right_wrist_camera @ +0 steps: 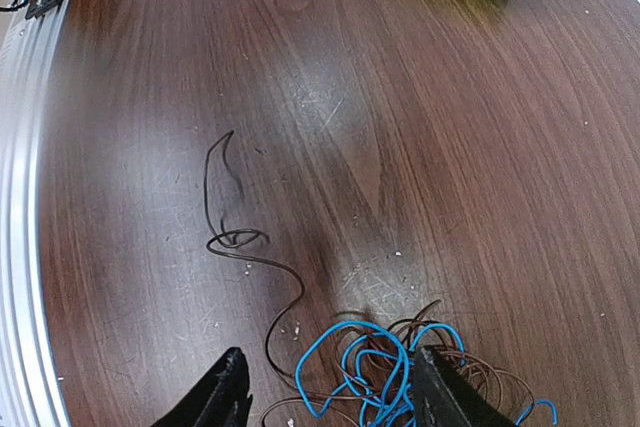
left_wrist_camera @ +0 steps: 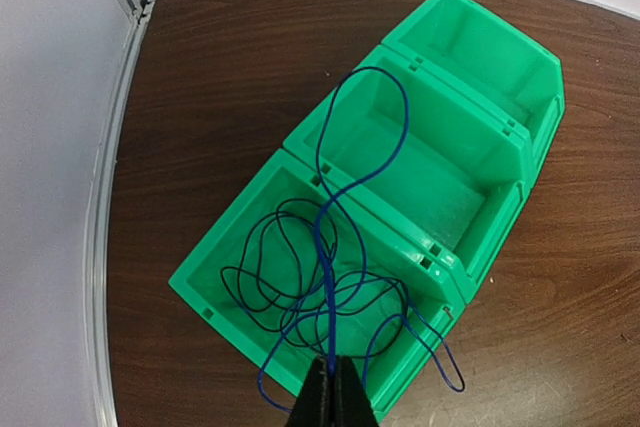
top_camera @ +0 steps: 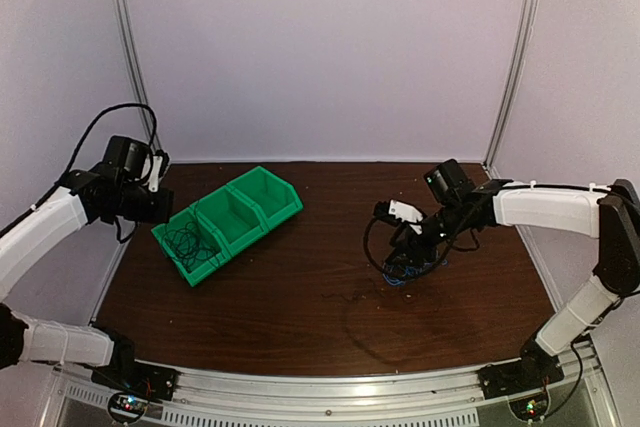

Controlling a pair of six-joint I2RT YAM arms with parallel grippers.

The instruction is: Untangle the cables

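Green bins [left_wrist_camera: 440, 187] number three, cable tangles [left_wrist_camera: 325, 267] [right_wrist_camera: 375, 372] two.

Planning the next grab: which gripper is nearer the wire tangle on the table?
Right. The right gripper hangs open right over the tangle. The left gripper is well away, above the green bins, shut on a blue wire.

Overhead and wrist views sharing bins [top_camera: 265, 195]

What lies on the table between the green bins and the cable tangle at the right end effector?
Only brown tabletop and a loose dark cable strand between the green bins and the cable tangle; the top external view shows it, and the right wrist view agrees.
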